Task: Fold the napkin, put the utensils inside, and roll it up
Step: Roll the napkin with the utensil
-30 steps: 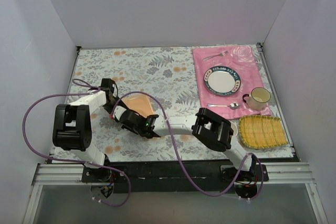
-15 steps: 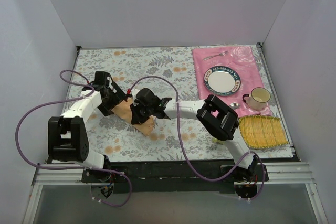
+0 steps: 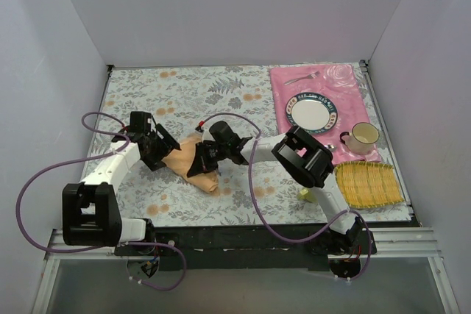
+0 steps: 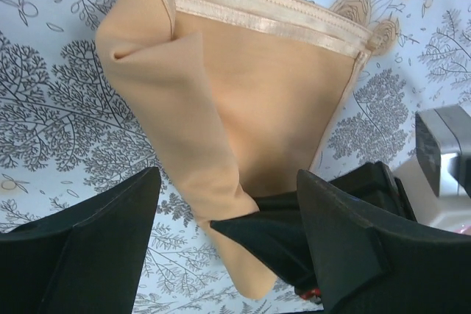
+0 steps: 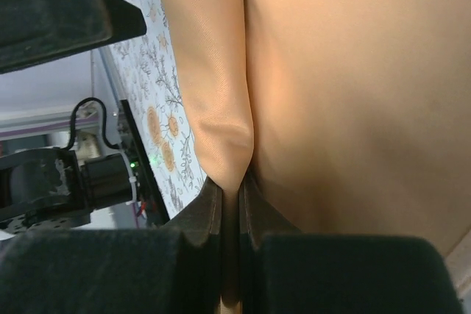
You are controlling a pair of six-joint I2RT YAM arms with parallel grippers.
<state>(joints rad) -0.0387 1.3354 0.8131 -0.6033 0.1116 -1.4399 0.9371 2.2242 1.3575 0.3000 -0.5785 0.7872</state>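
Observation:
The peach-orange napkin (image 3: 197,167) lies folded over on the floral tablecloth, left of centre. My right gripper (image 3: 209,154) is shut on a fold of the napkin (image 5: 346,93), with cloth pinched between its fingers (image 5: 237,182). My left gripper (image 3: 163,154) stands open just left of the napkin (image 4: 243,101); its fingers straddle the near end of the cloth (image 4: 228,176) without holding it. The right gripper's black fingertip (image 4: 265,237) shows between them. The fork (image 3: 302,77) lies at the back of the pink placemat. The spoon (image 3: 316,148) lies at that placemat's front edge.
A white plate (image 3: 312,112) sits on the pink rose-print placemat (image 3: 346,82), with a cream mug (image 3: 360,137) to its right. A yellow woven mat (image 3: 368,184) lies at the front right. Purple cables loop over both arms.
My left gripper has let go of the napkin and opened, shifting slightly left. My right gripper has kept its pinched fold in nearly the same place.

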